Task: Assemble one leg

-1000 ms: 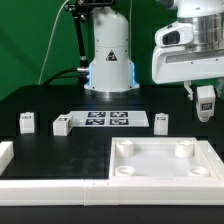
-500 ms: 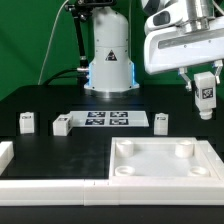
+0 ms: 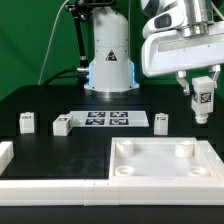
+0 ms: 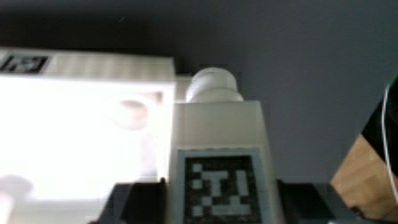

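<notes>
**Held leg could miss its socket**

The black tabletop [image 3: 60, 150] carries everything. On the exterior view's right it bears the white square panel [image 3: 155, 166], whose round corner sockets face up. The panel lies loose, so I judge that an off-centre push from above could slide it and spoil the alignment.

The end effector [image 3: 203, 92] hangs well above the tabletop, over the ground just beyond the panel's far right corner. It is pinching the leg [image 3: 203, 100] between its two fingers. The grip sits on the leg's upper part, so a knock against a socket rim could tip or twist the leg in the fingers.

In the wrist view the leg [image 4: 217, 140] shows its tag face, and its rounded peg [image 4: 214, 82] points down at dark tabletop, beside the panel's edge [image 4: 157, 110] rather than over a socket. Descending from here would likely plant the peg on bare tabletop or on the rim. A small sideways error is the main risk, since peg and socket look closely matched.
</notes>
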`<state>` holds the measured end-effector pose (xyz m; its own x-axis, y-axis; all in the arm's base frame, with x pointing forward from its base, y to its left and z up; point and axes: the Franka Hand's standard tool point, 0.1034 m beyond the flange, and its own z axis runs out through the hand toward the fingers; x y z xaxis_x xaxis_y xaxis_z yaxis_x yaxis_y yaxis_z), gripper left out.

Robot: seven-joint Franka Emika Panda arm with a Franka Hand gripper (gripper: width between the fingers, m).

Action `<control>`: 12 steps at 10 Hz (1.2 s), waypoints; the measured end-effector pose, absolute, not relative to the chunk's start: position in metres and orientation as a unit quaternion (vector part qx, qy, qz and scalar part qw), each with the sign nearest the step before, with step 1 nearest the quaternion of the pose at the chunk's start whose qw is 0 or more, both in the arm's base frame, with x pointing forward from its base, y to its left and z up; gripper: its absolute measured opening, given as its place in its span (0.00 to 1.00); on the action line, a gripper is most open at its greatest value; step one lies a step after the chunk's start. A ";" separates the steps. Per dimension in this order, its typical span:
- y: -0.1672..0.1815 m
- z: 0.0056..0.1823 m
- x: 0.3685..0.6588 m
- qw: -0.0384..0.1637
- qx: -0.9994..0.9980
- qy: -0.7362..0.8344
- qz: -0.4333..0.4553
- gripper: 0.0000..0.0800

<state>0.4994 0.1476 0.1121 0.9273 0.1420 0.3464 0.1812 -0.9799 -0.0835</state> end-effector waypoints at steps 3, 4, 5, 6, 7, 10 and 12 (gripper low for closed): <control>0.115 0.104 0.516 0.031 -0.973 -0.148 -0.173 0.36; 0.118 0.104 0.515 0.033 -0.973 -0.146 -0.173 0.36; 0.119 0.104 0.515 0.033 -0.973 -0.147 -0.173 0.36; 0.118 0.104 0.515 0.033 -0.973 -0.147 -0.172 0.36; 0.118 0.104 0.515 0.033 -0.973 -0.147 -0.172 0.36; 0.099 0.103 0.545 0.032 -0.974 -0.128 -0.186 0.36; 0.090 0.098 0.584 0.034 -0.973 -0.117 -0.198 0.36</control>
